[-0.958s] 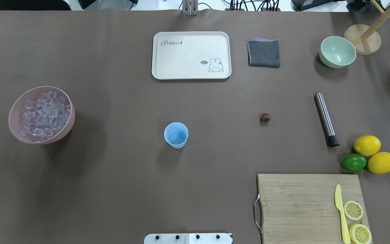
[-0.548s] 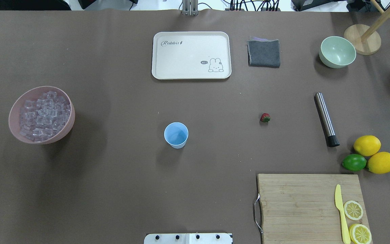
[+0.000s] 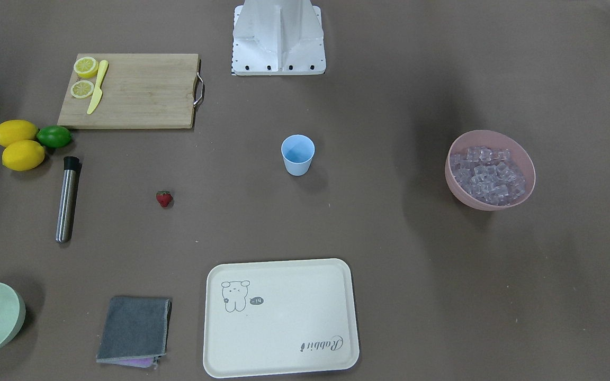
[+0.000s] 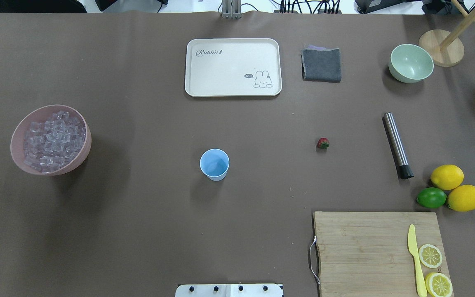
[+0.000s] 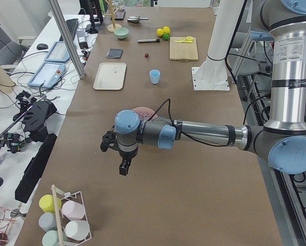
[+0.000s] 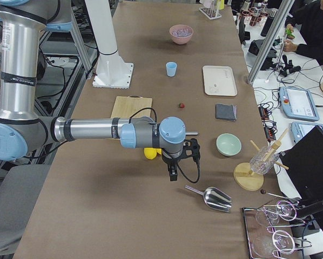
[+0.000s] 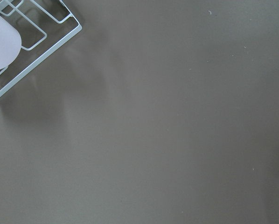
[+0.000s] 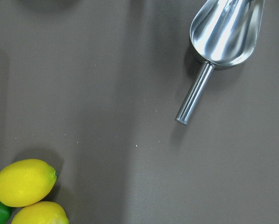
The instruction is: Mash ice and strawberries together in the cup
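Cup [image 3: 298, 154] stands upright mid-table in the front view, strawberry [image 3: 164, 198] well apart from it, ice [image 3: 487, 174] heaped in the pink bowl [image 3: 474, 204]. Only the side views catch the left gripper [image 5: 123, 167] and right gripper [image 6: 173, 172], each hanging over the table, holding nothing. How far open cannot be told. The right wrist view adds a metal scoop [image 8: 226, 32].
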You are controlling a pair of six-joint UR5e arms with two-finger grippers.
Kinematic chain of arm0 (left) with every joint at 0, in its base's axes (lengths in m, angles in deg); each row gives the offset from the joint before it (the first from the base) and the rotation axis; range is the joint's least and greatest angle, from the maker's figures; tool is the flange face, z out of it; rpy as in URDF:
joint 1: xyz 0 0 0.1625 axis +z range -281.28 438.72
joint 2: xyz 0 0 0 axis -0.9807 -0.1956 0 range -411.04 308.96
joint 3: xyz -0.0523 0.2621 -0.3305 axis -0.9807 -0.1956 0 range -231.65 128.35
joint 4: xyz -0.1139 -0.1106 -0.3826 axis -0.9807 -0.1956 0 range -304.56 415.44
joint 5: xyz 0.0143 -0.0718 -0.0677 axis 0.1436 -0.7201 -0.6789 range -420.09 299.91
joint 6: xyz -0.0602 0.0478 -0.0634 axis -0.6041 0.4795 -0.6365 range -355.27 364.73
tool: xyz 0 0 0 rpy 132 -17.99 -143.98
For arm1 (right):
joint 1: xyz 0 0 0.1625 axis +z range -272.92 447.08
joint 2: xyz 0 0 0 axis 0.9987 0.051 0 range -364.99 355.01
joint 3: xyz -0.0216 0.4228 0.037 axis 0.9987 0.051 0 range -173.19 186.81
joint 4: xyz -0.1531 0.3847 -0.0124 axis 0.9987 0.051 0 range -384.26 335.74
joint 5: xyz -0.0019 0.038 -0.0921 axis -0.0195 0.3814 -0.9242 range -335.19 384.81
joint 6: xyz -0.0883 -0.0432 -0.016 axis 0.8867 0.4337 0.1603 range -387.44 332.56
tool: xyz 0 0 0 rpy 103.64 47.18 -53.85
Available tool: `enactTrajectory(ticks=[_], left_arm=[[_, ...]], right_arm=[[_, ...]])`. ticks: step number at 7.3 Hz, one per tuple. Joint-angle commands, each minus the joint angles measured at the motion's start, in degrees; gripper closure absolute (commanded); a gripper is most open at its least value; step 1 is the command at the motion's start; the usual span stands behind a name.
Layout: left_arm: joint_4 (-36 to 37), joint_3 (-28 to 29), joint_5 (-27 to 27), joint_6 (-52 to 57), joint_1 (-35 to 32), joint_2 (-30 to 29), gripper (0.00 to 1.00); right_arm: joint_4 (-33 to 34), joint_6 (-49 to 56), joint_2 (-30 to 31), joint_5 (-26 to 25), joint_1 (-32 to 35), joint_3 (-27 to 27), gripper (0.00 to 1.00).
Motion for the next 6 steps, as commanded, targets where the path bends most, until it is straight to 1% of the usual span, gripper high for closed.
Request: enactTrajectory(ticks=[1,6], left_arm=[[-0.07,-0.08,0.24,-0.01,0.66,0.64,0.03],[-0.77,-0.96,0.07,0.07,0.75,0.65,0.03]], right_arm=[[0.04,-0.01,0.00,0.09,-0.09,0.00,0.00],[0.04,-0.09,0.09,0.09,-0.09,0.26,0.00]])
